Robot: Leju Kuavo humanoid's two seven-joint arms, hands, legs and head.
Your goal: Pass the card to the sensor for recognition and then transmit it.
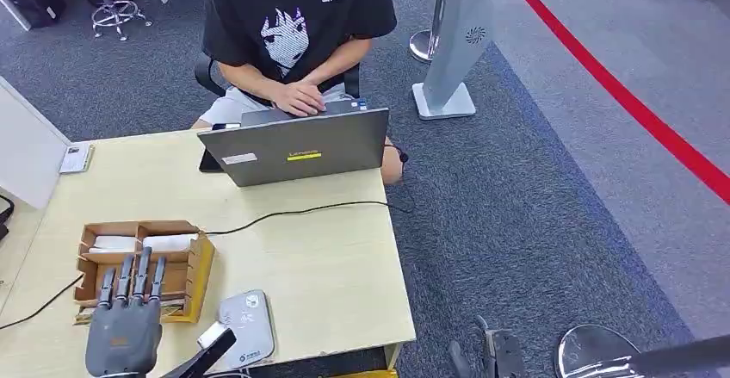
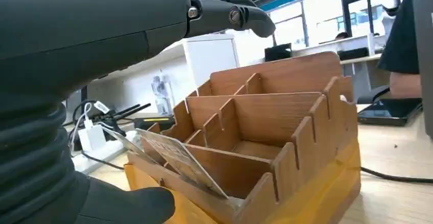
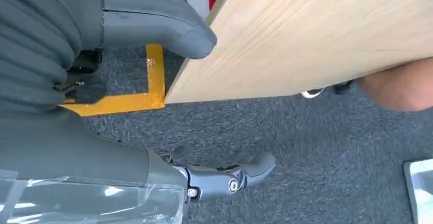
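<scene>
The left hand (image 1: 125, 326) has its fingers (image 1: 133, 279) straight and slightly apart, holding nothing, above the near end of the wooden rack (image 1: 194, 279). Cards (image 2: 176, 157) lean in the rack's nearest slot, below the fingers. The sensor (image 1: 248, 322) lies just beside the rack on the table (image 1: 327, 257). The right hand (image 3: 153, 112) hangs beside the table over carpet, fingers loosely apart, empty. A person (image 1: 293, 25) sits behind a laptop (image 1: 297, 145).
</scene>
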